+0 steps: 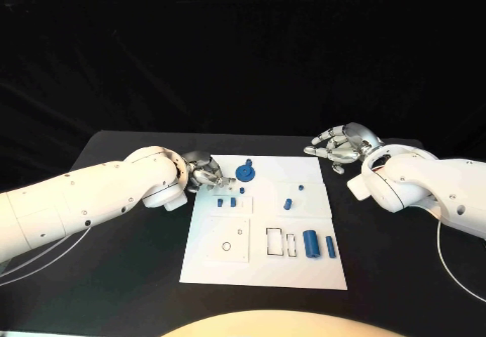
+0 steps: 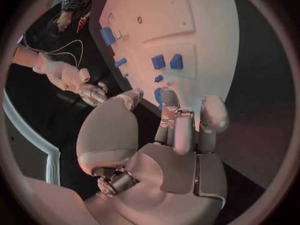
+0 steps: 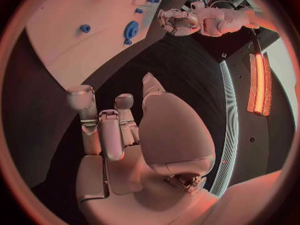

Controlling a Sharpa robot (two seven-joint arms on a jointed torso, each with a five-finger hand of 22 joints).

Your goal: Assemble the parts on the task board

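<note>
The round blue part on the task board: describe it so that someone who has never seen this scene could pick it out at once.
Start at the white task board in the middle of the black table. Go to its far edge, close to the left hand. There stands the round blue part, a disc with a short stub rising from it. Its neighbours are small pegs, and the two cylinders lie at the near right.

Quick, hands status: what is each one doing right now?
Left hand: open, holding nothing, at the task board's far left corner.
Right hand: open, holding nothing, over the table beyond the board's far right corner.
</note>
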